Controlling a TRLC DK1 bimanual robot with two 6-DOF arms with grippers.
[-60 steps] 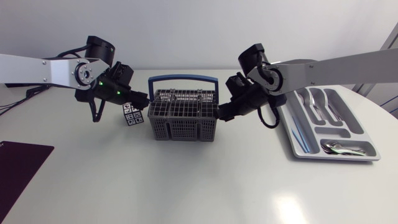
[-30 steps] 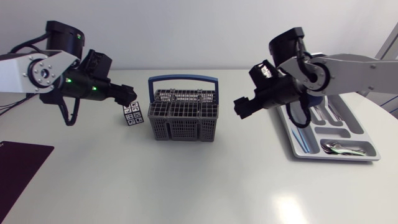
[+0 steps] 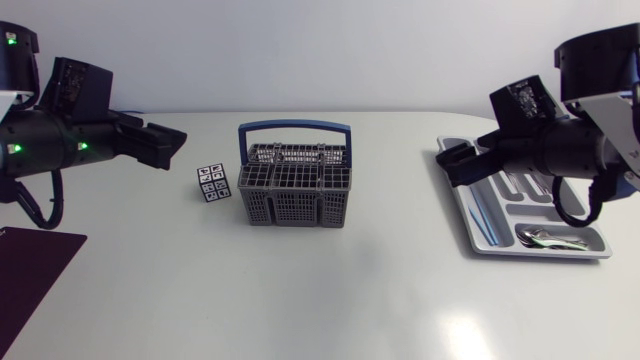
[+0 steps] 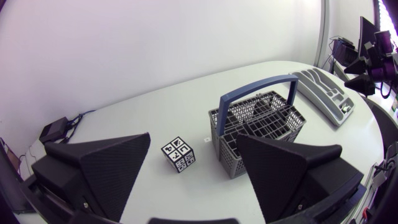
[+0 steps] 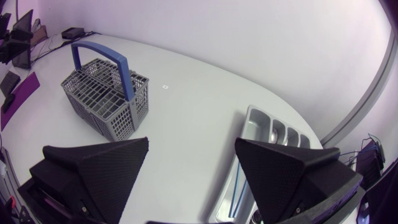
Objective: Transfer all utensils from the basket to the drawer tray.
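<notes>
The grey wire basket with a blue handle stands mid-table; no utensil shows above its rim. The grey drawer tray lies at the right, with cutlery in its compartments. My left gripper hangs open and empty well left of the basket. My right gripper hangs open and empty over the tray's near-left edge. In the left wrist view the basket is ahead of the open gripper. From the right wrist the basket and tray lie ahead of the open gripper.
A small cube with black-and-white markers sits just left of the basket and shows as the cube ahead of my left gripper. A dark purple mat lies at the table's front left.
Both arms have drawn away from the basket's sides, the left to the left, the right over to the tray. Both grippers have opened wider.
</notes>
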